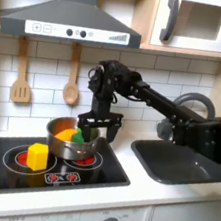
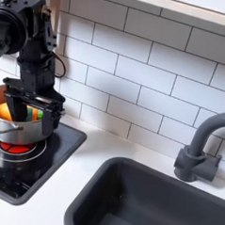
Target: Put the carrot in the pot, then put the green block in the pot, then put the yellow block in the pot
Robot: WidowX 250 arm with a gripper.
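The steel pot [image 1: 69, 141] [image 2: 19, 129] stands on the stove's right burner in the first exterior view. The orange carrot [image 1: 65, 133] [image 2: 0, 110] lies inside it. The green block [image 1: 83, 135] [image 2: 34, 113] sits in the pot beside the carrot, on the first exterior view's right. My gripper [image 1: 98, 131] [image 2: 38, 112] hangs just over the pot's rim, open, its fingers spread wider than the green block and low around the rim. The yellow block [image 1: 37, 156] rests on the stove's left burner in the first exterior view, apart from the pot.
Two wooden utensils [image 1: 23, 73] hang on the tiled wall behind the stove. A dark sink [image 1: 175, 161] [image 2: 147, 201] with a grey tap [image 2: 199, 148] lies to the right in both exterior views. A range hood [image 1: 68, 20] overhangs the stove.
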